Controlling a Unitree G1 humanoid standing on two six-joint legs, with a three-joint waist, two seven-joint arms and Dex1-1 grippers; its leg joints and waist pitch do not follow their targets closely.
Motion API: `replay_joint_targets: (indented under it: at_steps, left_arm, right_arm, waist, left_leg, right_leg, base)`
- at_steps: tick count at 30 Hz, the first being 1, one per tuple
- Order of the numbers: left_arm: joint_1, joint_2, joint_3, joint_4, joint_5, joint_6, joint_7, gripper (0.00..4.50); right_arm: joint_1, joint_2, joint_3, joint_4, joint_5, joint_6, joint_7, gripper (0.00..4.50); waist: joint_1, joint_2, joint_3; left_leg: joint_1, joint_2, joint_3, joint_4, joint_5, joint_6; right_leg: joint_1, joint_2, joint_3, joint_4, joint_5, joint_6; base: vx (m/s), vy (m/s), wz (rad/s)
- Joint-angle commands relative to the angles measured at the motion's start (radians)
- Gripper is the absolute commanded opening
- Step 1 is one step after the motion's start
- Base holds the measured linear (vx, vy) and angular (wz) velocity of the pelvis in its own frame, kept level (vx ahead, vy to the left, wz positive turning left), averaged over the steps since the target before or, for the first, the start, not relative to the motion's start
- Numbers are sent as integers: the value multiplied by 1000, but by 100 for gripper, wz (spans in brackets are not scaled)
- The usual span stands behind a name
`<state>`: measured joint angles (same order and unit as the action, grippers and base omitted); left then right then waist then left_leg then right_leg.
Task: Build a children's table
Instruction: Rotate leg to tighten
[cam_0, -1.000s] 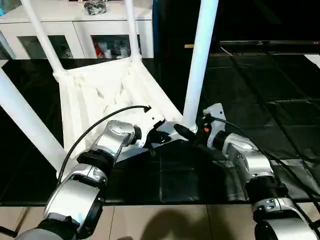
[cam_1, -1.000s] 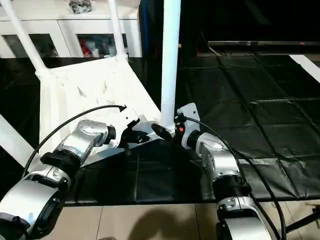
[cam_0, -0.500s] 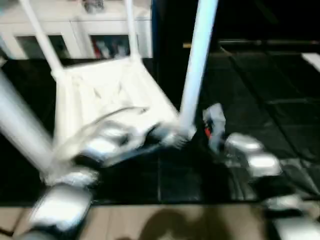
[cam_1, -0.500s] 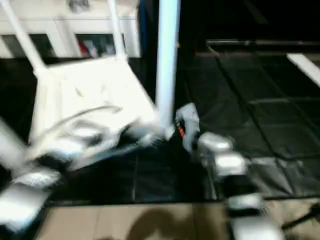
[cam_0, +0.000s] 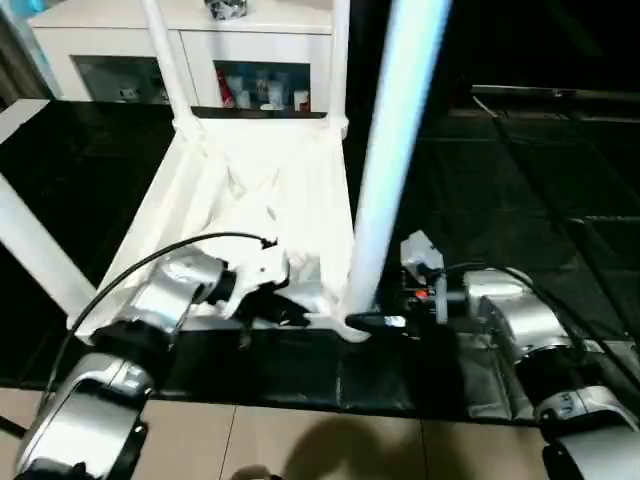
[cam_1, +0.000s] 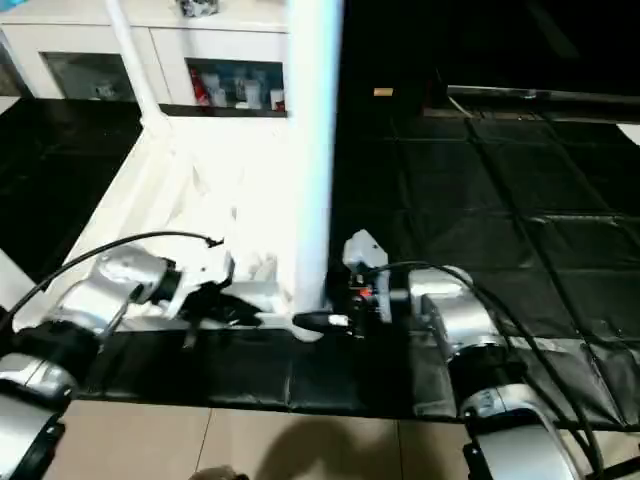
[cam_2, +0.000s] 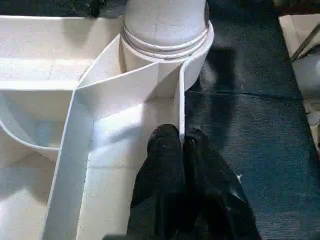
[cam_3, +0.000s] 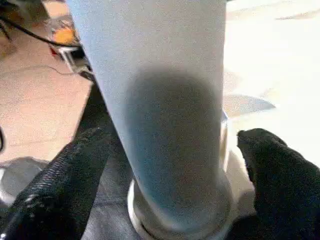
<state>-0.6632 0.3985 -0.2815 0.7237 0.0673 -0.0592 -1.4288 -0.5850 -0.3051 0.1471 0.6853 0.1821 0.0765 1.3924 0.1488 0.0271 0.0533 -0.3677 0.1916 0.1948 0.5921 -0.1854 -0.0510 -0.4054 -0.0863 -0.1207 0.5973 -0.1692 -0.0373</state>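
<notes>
The table top lay upside down, a leg standing in its near corner socket. The right pincer straddled the leg's base, spread wide and not gripping; the left pincer, closed, held the table top's outer rim. Closing squarely near the socket and keeping the leg upright would seat it best.

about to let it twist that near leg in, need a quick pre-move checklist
1. Near leg standing upright in its corner socket: ok.
2. Right gripper open, one finger on each side of the leg: ok.
3. Right fingers touching the leg: cannot tell.
4. Left gripper shut on the table top's outer rim, one finger on each side: ok.
5. Leg seated fully down in the socket: cannot tell.
6. Other legs standing in their corners: ok for those in view.
</notes>
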Motion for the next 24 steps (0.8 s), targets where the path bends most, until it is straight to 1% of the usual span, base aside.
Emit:
replay_joint_targets:
  at_steps: [1,2,3,4,5,9,11,13,14,15,16,17,21,22,24]
  left_arm:
    - [16,-8,-34,-21,-3,-3,-38,0]
    - [17,-7,-35,-22,-4,-3,-38,0]
    - [17,-7,-35,-23,-4,-3,-38,0]
    - [19,-7,-37,-24,-4,-3,-35,0]
    - [22,-6,-37,-30,-3,1,-24,0]
    - [23,-12,-24,-34,-10,14,-3,0]
    - [22,-13,-23,-32,-10,15,0,0]
    - [20,-13,-22,-29,-10,17,0,0]
    - [19,-13,-22,-28,-10,17,0,0]
    - [18,-11,-22,-25,-10,17,0,0]
    - [18,-9,-22,-23,-9,16,0,0]
    - [18,-8,-23,-22,-8,16,0,0]
    - [22,-2,-26,-25,-4,29,2,0]
    - [23,-3,-26,-28,-2,37,9,0]
    - [25,-9,-24,-33,-2,59,23,0]
  right_arm:
    - [-30,2,5,11,15,7,30,409]
    - [-33,2,6,14,16,7,33,381]
    - [-34,2,6,15,16,7,33,381]
    - [-35,3,7,18,17,6,36,371]
    - [-39,3,7,24,21,9,47,371]
    - [-45,4,8,34,21,12,69,324]
    - [-48,5,10,39,23,18,78,317]
    - [-50,5,13,40,24,25,83,285]
    - [-50,5,14,39,24,26,84,285]
    - [-49,6,17,35,26,32,91,272]
    - [-49,7,18,34,26,33,92,272]
    - [-49,8,19,36,27,33,94,250]
    - [-44,12,24,40,27,37,105,225]
    - [-39,11,27,37,27,40,109,220]
    - [-30,7,30,29,28,48,115,218]
  waist:
    - [-2,-8,-75]
    - [-1,-9,-76]
    - [-1,-8,-76]
    - [-1,-9,-76]
    - [0,-7,-77]
    - [0,-7,-77]
    - [-1,-7,-77]
    - [-1,-7,-76]
    - [-1,-7,-76]
    - [0,-8,-77]
    - [0,-8,-77]
    - [0,-9,-78]
    - [0,-7,-77]
    - [1,-9,-78]
    - [0,-9,-77]
  left_leg:
    - [12,58,-23,-64,-151,72]
    - [12,58,-23,-64,-147,72]
    - [13,59,-24,-64,-143,72]
    - [13,59,-23,-64,-142,72]
    - [13,58,-23,-63,-142,72]
    - [12,57,-23,-62,-143,73]
    - [12,57,-23,-62,-145,71]
    - [13,57,-23,-62,-148,69]
    - [14,57,-23,-62,-149,69]
    - [13,57,-23,-62,-144,69]
    - [13,57,-23,-62,-143,68]
    - [13,57,-23,-62,-140,69]
    - [12,56,-23,-61,-138,70]
    - [13,57,-23,-61,-139,70]
    - [12,58,-23,-61,-138,69]
  right_leg:
    - [55,-87,65,-61,-223,-193]
    - [56,-88,65,-60,-217,-194]
    - [55,-87,65,-59,-209,-196]
    - [54,-87,66,-59,-205,-197]
    - [55,-88,66,-57,-198,-200]
    - [57,-87,65,-59,-199,-203]
    - [57,-87,64,-59,-206,-200]
    - [56,-86,65,-60,-211,-198]
    - [55,-86,65,-60,-214,-198]
    - [56,-87,65,-59,-213,-197]
    - [56,-86,65,-59,-212,-197]
    - [56,-87,65,-58,-206,-197]
    - [57,-87,65,-57,-202,-199]
    - [56,-87,64,-57,-202,-199]
    - [57,-88,65,-56,-202,-201]
  base:
    - [0,0,0]
    - [0,0,0]
    - [0,0,0]
    - [0,0,0]
    - [0,0,0]
    - [0,0,0]
    - [0,0,0]
    - [0,0,0]
    - [0,0,0]
    - [0,0,0]
    - [0,0,0]
    - [0,0,0]
    - [0,0,0]
    - [0,0,0]
    - [0,0,0]
